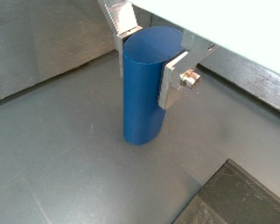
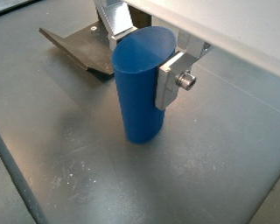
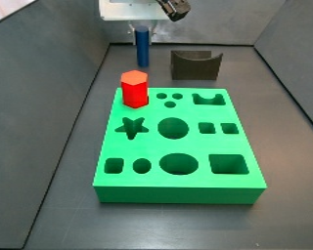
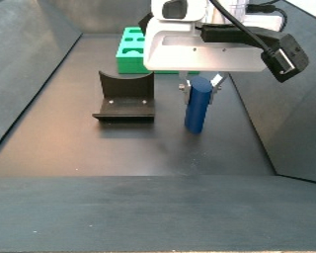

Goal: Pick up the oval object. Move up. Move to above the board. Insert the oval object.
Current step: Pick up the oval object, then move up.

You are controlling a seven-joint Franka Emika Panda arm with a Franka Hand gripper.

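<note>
The hand (image 1: 152, 54) holds the peg (image 1: 146, 87) near its top, flat silver fingers (image 1: 174, 80) pressed against its sides. The peg (image 2: 143, 87) is smooth, matte blue plastic with a rounded oval top face; it stands upright, and in both wrist views its base looks to meet the dull grey surface (image 2: 213, 175). In a side view the peg (image 3: 142, 46) stands beyond the far end of the bright green board (image 3: 179, 142), which is cut with star, round, oval and square holes. A red hexagonal peg (image 3: 134, 88) stands in the board's far corner. The dark L-shaped fixture (image 4: 123, 97) sits just beside the peg (image 4: 199, 107).
</note>
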